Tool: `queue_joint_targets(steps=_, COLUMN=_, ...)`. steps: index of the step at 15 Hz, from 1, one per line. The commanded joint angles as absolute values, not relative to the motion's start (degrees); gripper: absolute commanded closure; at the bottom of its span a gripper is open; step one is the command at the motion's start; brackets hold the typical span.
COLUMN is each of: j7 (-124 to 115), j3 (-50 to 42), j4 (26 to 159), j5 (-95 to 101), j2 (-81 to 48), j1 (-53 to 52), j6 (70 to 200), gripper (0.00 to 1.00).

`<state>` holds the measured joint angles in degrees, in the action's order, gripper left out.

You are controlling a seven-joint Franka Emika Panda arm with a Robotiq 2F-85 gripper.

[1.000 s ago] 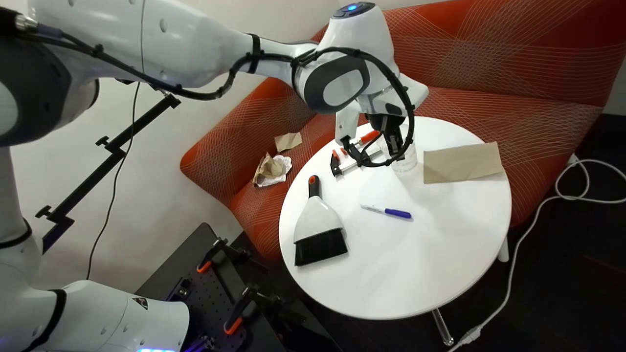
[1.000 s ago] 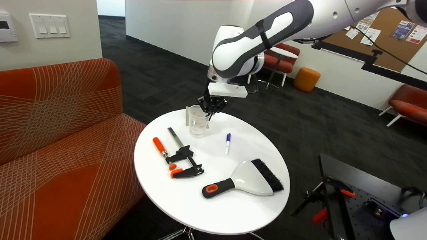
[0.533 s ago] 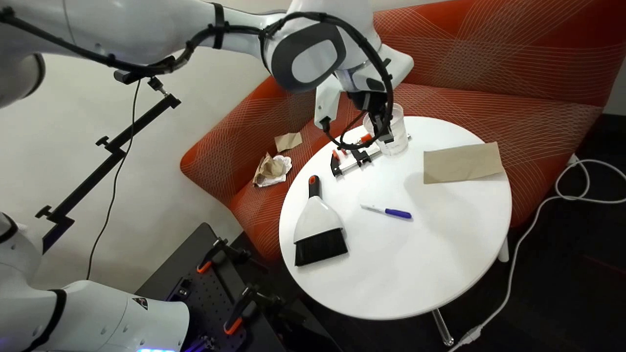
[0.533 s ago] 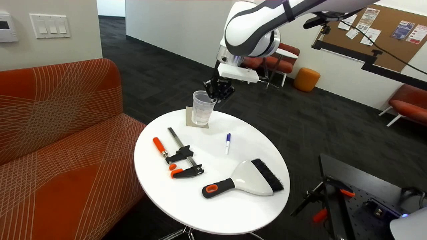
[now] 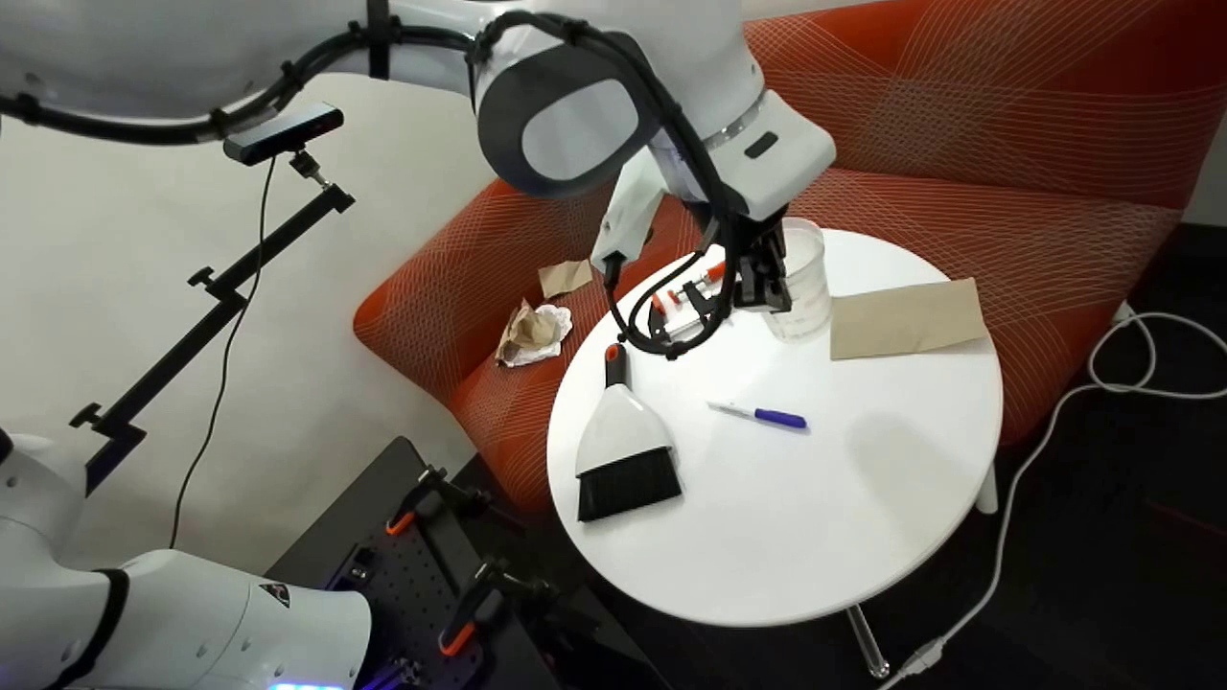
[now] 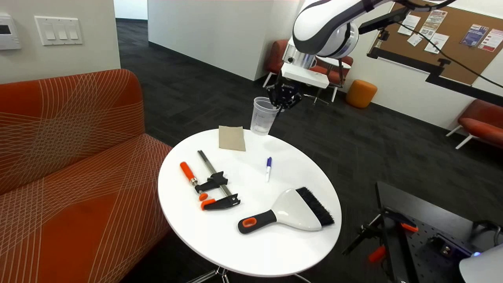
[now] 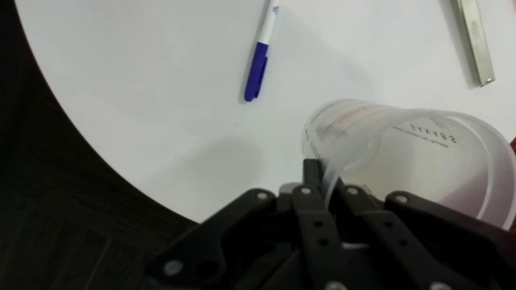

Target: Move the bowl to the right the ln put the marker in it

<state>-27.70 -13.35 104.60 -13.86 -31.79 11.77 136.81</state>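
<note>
Up over the round white table (image 6: 247, 169) hangs the clear bowl (image 6: 262, 118), tilted, one finger (image 7: 358, 203) inside it; the gripper (image 7: 328, 186) pinches its wall, and the marker (image 7: 261, 50) lies apart on the table.

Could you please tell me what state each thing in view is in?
Clear bowl: tilted, held off the table.
End effector: shut on the clear bowl's rim.
Marker: capped, lying on the table.
Bar clamp: lying on the table.
Brush: lying on the table.
Brown sheet: flat on the table.
Paper wad: crumpled, on the sofa.
Light switches: positions too small to tell.
</note>
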Motion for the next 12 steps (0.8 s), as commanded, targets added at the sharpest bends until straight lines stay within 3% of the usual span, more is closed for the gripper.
queue_joint_targets(steps=1, j7=-30.8, j3=-14.4, j4=105.8, j5=-16.2, j2=-32.8, j1=12.9, j6=138.6, gripper=0.99)
queue_joint_targets(steps=12, j7=-41.1, j3=-16.4, j4=102.2, j5=-20.6, j2=-43.5, j1=15.8, j6=143.8, gripper=0.99)
